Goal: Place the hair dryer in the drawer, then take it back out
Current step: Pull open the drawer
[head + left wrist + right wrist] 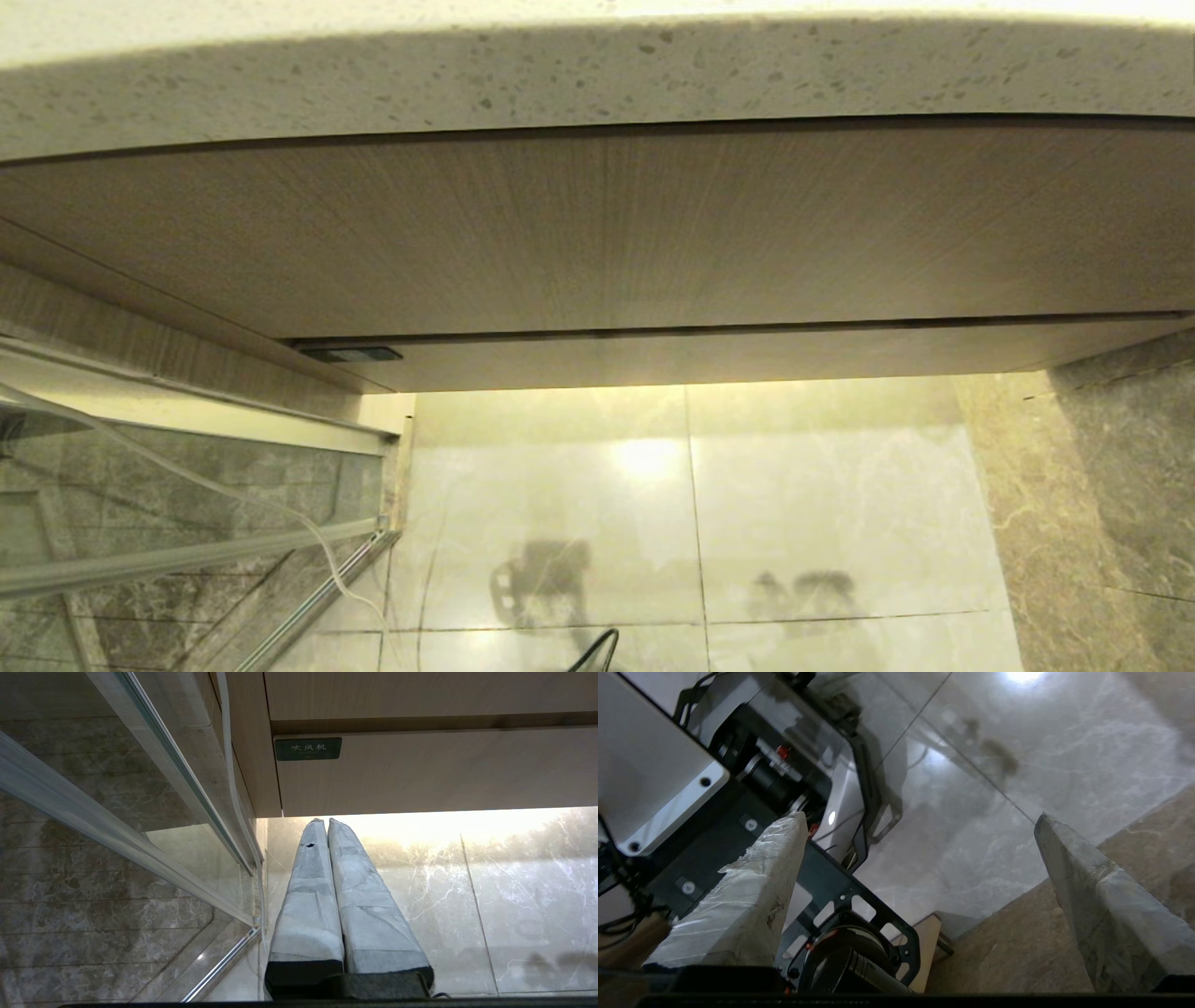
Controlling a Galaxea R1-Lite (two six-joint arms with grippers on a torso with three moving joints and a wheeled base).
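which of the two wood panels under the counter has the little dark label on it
The lower, shallower panel, the drawer front, carries the dark label at its left end; the taller panel above is plain.

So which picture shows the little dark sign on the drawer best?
The left wrist view: the sign faces the camera there, with its pale writing showing on the drawer front. The head view catches it only as a thin dark sliver, seen from above. The right wrist view does not show it at all.

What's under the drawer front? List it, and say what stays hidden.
Under the closed drawer lies glossy pale tile floor, lit from above, with glass framing to the robot's left. The drawer's inside is hidden; no hair dryer shows.
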